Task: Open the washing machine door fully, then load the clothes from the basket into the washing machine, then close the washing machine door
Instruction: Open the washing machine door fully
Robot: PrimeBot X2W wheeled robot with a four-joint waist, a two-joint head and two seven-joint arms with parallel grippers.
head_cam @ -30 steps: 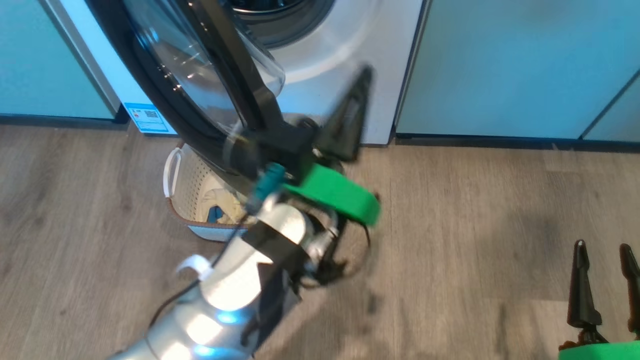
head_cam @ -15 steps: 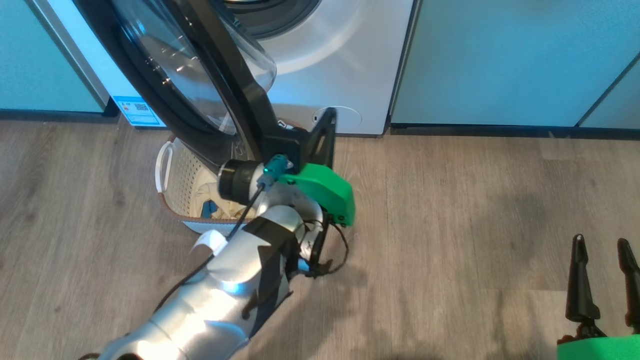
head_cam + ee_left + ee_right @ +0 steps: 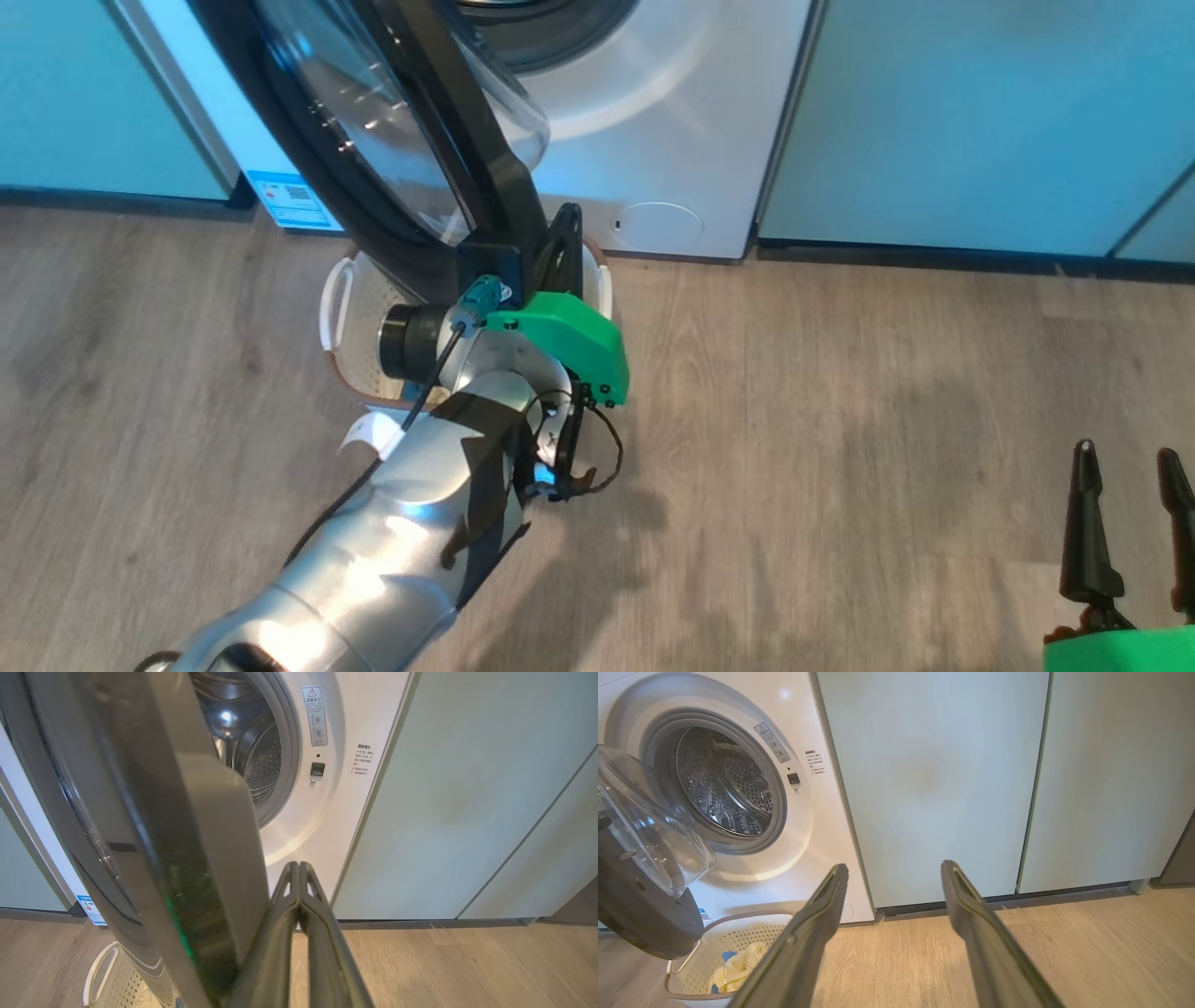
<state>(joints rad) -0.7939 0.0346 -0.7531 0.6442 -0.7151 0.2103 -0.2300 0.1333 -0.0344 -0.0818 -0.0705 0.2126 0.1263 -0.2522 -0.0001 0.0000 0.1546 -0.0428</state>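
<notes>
1. Steadied after the blurred sweep of a second ago: left end effector (image 3: 298, 868) still moving slowly, fingers pressed flat together, gripping nothing, tips aimed up at the washing machine (image 3: 653, 121).
2. Tucked against the free edge of the washing machine door (image 3: 355, 149), with the glossy black rim immediately to its left in the left wrist view; touching or a hair apart, cannot tell.
3. Shifted too: the head camera, so no safe claim about door travel from that view alone.
4. Judged only partly open: door standing out from the drum mouth and hanging over the basket (image 3: 742, 939), which sits just below and left of the left end effector. Calls for a further push leftward before any loading.
5. Clothes (image 3: 738, 968) heaped in the basket's bottom, none yet in the drum beyond the fingertips.
6. Right end effector (image 3: 1125, 462) spread wide and empty, low over the floor (image 3: 840, 420), well apart to the right of the other.
7. Worth watching: closed fingers sliding off the slick rim mid-push, or the door's lower edge snagging the basket.
</notes>
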